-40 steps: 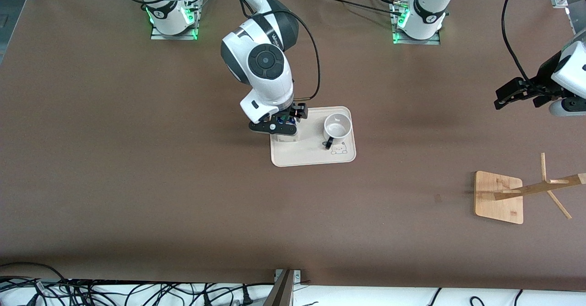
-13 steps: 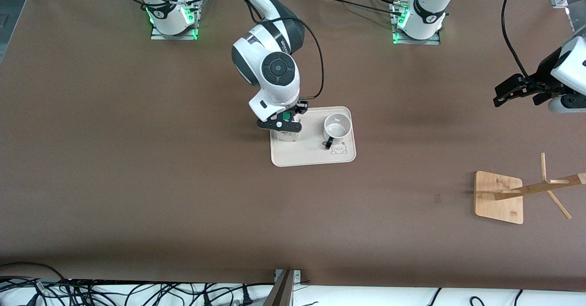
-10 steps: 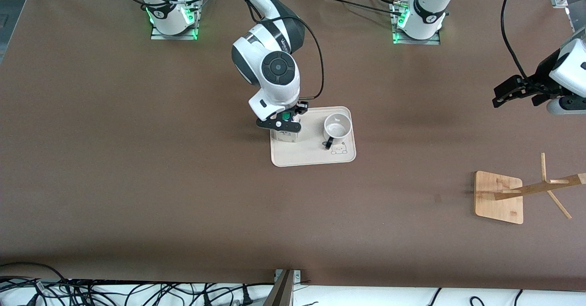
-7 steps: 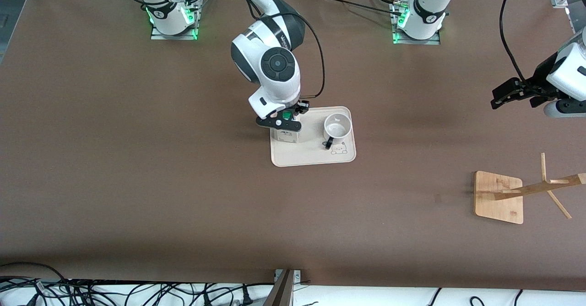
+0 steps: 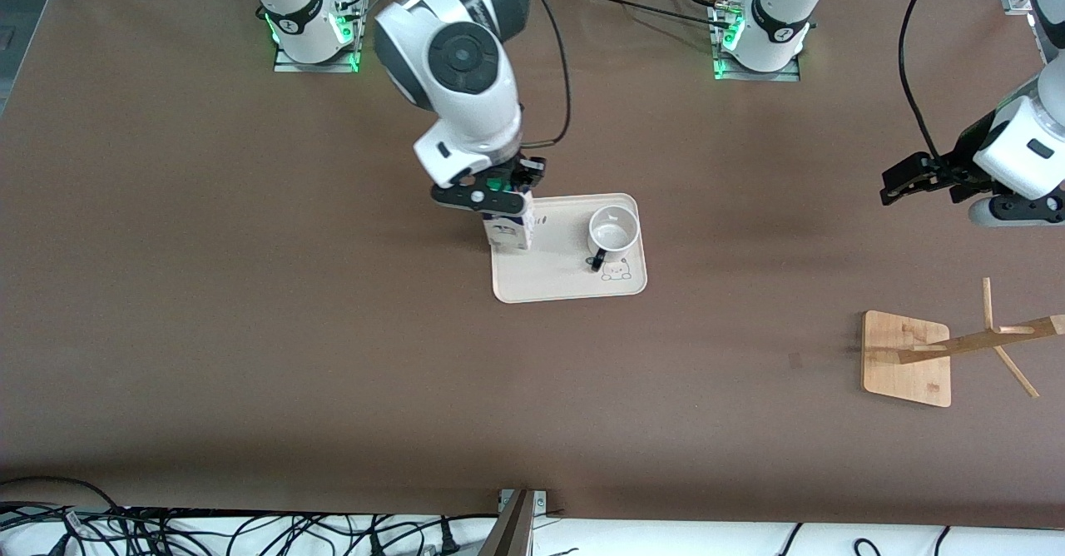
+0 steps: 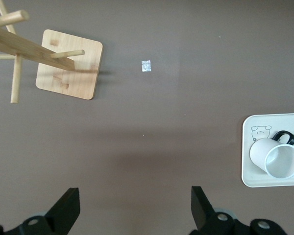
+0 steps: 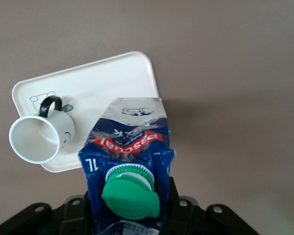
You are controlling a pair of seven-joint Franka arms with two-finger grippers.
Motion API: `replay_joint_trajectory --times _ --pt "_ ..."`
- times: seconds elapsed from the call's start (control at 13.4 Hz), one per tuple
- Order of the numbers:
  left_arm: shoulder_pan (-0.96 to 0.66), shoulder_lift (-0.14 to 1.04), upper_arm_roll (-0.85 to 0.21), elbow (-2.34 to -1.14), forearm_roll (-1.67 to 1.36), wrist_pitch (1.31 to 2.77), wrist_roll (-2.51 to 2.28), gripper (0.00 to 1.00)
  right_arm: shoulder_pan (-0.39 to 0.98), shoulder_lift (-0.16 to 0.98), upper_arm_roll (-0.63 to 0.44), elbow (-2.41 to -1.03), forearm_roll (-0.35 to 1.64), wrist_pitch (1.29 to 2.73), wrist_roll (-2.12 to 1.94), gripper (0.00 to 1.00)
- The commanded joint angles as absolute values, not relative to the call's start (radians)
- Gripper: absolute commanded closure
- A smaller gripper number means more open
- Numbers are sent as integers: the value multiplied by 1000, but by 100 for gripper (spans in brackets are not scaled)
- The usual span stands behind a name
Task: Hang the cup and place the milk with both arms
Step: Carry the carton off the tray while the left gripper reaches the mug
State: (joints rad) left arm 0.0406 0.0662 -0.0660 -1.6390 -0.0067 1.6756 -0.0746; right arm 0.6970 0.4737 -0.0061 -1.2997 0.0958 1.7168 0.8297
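Observation:
My right gripper (image 5: pixel 492 192) is shut on the top of the milk carton (image 5: pixel 508 230) and holds it in the air over the cream tray's (image 5: pixel 566 285) edge toward the right arm's end. In the right wrist view the milk's blue top and green cap (image 7: pixel 130 192) sit between the fingers. The white cup (image 5: pixel 614 231) stands upright on the tray, its black handle (image 5: pixel 596 260) pointing toward the front camera; it also shows in the right wrist view (image 7: pixel 40 137) and the left wrist view (image 6: pixel 277 158). My left gripper (image 5: pixel 907 180) is open and empty over bare table toward the left arm's end.
A wooden cup rack (image 5: pixel 907 359) with a square base and slanting pegs stands toward the left arm's end, nearer the front camera; it shows in the left wrist view (image 6: pixel 68 63). A small pale mark (image 6: pixel 146 65) lies on the brown table beside it.
My right gripper has risen with the milk, lifting it off the tray and shifting toward the right arm's end. My left gripper has drifted slightly toward the tray.

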Motion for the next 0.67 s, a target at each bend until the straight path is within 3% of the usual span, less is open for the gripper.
replay_joint_trajectory --times 0.0,0.6 --pt "31 90 -80 -1614 -9 1663 -66 0 577 375 5 -1319 98 1619 659 46" --pt "-66 156 -166 -1623 -12 1666 -109 0 307 270 -23 -1353 46 1447 192 46"
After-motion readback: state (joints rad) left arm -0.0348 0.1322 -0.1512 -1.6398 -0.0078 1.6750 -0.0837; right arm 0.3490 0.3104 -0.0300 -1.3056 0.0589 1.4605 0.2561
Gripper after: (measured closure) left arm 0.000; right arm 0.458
